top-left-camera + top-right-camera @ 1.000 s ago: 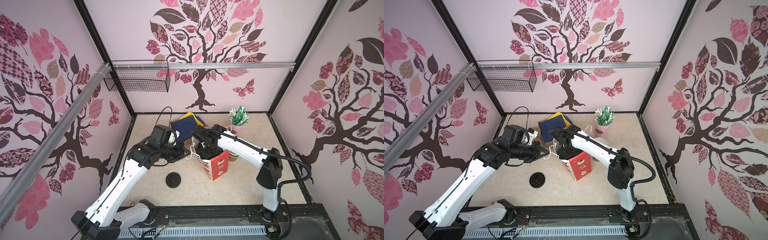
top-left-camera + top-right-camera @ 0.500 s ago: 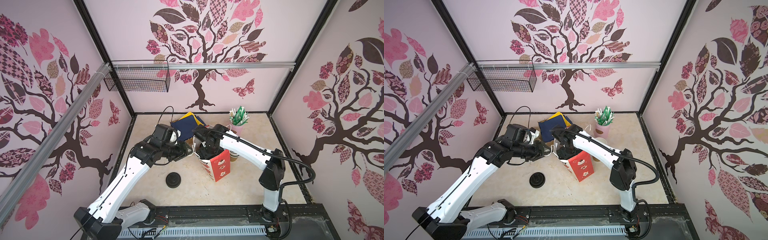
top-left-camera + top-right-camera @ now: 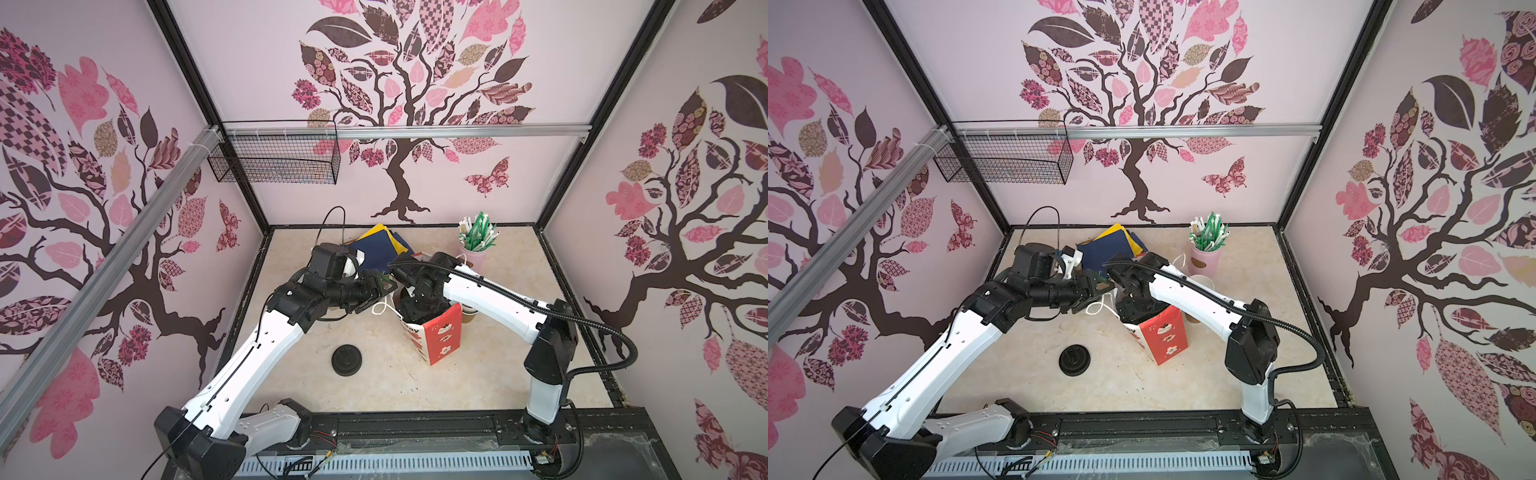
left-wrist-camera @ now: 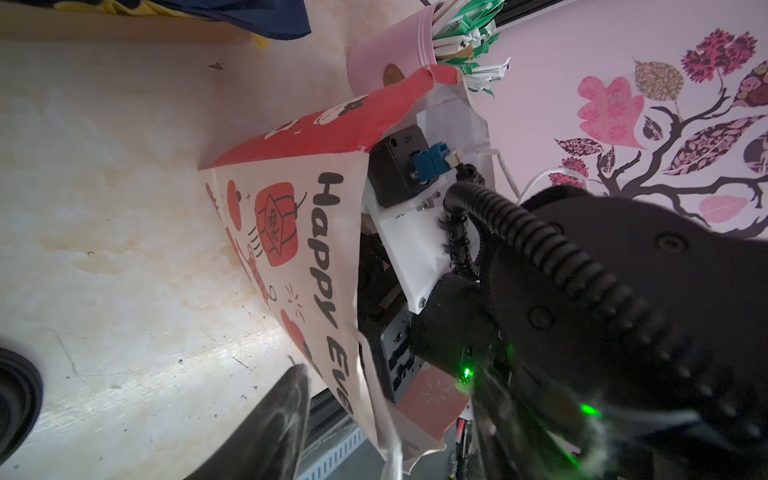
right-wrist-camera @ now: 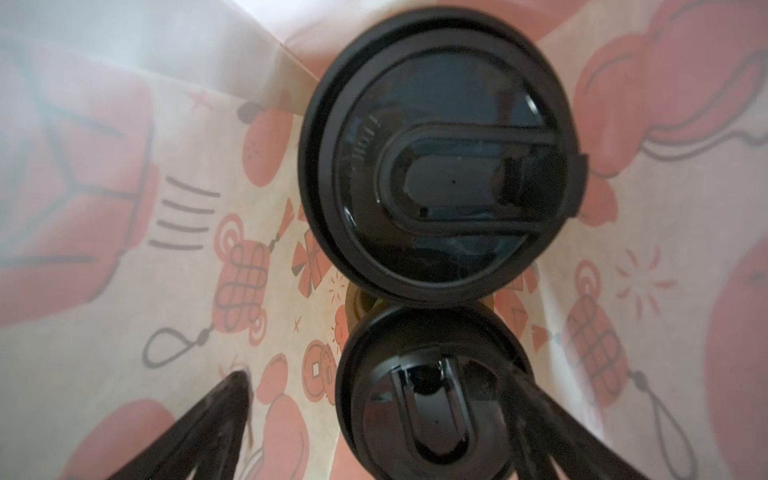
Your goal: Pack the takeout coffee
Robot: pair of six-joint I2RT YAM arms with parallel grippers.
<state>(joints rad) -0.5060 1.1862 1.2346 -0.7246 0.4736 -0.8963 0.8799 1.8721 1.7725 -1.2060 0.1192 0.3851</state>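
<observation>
Robot lab cell; tree-wallpapered walls (image 3: 415,83), aluminium rail (image 3: 457,131), black frame (image 3: 185,62)

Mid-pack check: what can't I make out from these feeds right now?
- Coffee cups: the right wrist view sees only their tops; bodies and footing are hidden beneath.
- Right gripper: in both top views, its own wrist and the bag wall hide its tips.
- Left gripper: the left wrist view blurs its far finger, so contact with the bag rim is unclear.

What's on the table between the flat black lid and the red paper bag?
Nothing: the table is bare between the flat black lid and the red paper bag, as both top views show.
</observation>
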